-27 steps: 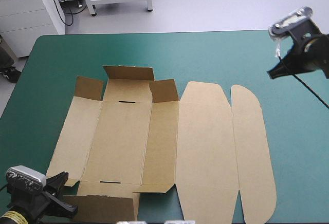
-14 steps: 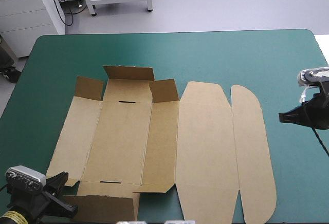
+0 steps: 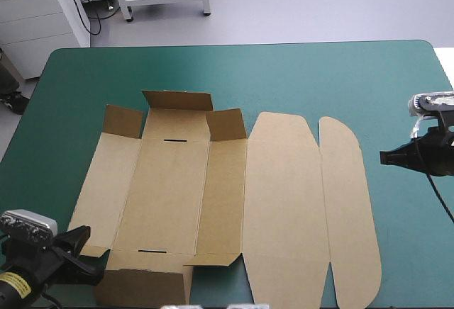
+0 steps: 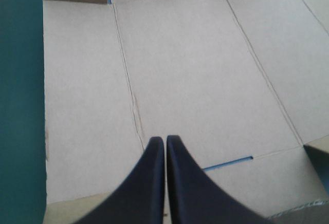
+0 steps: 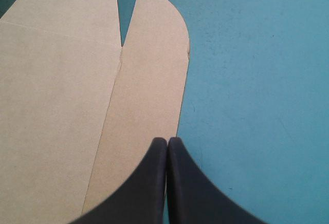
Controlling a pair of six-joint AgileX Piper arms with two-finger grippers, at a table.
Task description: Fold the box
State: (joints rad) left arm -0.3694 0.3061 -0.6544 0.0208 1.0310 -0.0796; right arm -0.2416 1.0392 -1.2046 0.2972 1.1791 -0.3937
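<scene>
Left gripper (image 4: 165,137) and right gripper (image 5: 167,139): each pair of black fingers pressed together, holding nothing.
The left points over the near-left corner of the box (image 3: 213,195). The right stands clear of its right side, aimed at the rounded flap (image 5: 149,80). The brown sheet lies mostly flat on the teal-green cover (image 3: 319,75), with its small far flaps raised.

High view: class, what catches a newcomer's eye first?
The brown box lies mostly flat across the teal-green cover, small flaps raised at its far end. The shut left end effector is at its near left corner; the shut right end effector is off its right side.
</scene>
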